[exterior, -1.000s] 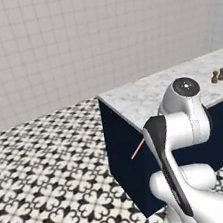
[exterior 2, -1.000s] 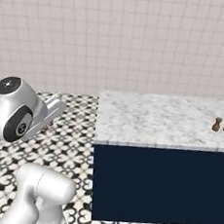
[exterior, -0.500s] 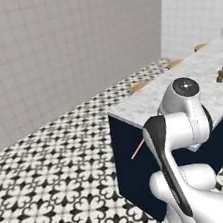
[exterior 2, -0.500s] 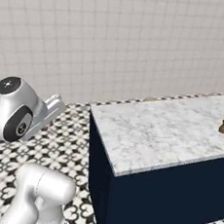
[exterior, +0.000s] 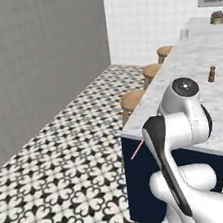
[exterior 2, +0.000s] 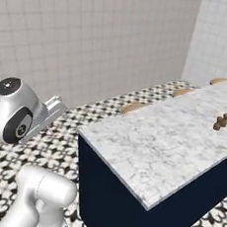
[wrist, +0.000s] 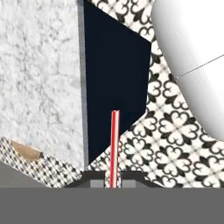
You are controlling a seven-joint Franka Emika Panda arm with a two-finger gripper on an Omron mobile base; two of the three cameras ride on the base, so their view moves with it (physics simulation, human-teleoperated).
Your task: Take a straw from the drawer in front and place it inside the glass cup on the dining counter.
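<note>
The dining counter [exterior: 198,70] runs long and marble-topped over navy panels, standing on a black-and-white patterned floor [exterior: 58,182]. On its top stand two small brown shakers [exterior: 211,74], and, far off, the glass cup [exterior: 184,34] and a potted succulent [exterior: 216,17].

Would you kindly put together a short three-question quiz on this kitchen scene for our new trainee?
1. True or false: the gripper is shut on the straw.
2. In the left base view, how many wooden stools stand along the dining counter?
3. Where is the glass cup? A) far end of the counter B) on the floor C) in the gripper

Key: 1 true; 2 three; 3 A
</note>
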